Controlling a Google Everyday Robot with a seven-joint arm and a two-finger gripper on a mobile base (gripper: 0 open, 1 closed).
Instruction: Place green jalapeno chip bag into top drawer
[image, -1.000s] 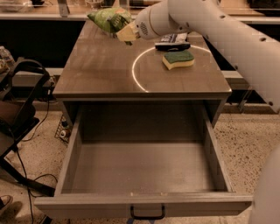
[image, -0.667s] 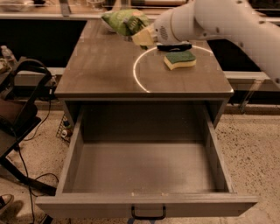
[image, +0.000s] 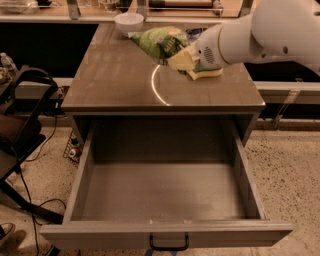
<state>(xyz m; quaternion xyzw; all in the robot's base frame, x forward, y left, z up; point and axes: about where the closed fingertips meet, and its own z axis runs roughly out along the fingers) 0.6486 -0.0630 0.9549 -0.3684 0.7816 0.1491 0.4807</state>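
The green jalapeno chip bag (image: 159, 41) is a crumpled light-green bag with an orange mark, held up above the back of the counter. My gripper (image: 177, 56), with pale yellow fingers (image: 183, 61), is shut on the bag's right end. The white arm comes in from the upper right. The top drawer (image: 165, 197) is pulled wide open below the counter and its inside is bare. Its black handle (image: 169, 245) shows at the bottom edge.
A green-and-yellow sponge (image: 206, 75) lies on the countertop (image: 115, 82) under the arm, partly hidden. A white bowl (image: 129, 21) stands at the back edge. A dark bag (image: 196, 33) peeks out behind the arm. A black chair and cables (image: 22, 135) stand at the left.
My gripper and the green bag have moved together from the counter's back edge forward and right, toward the drawer side. The camera has not moved.
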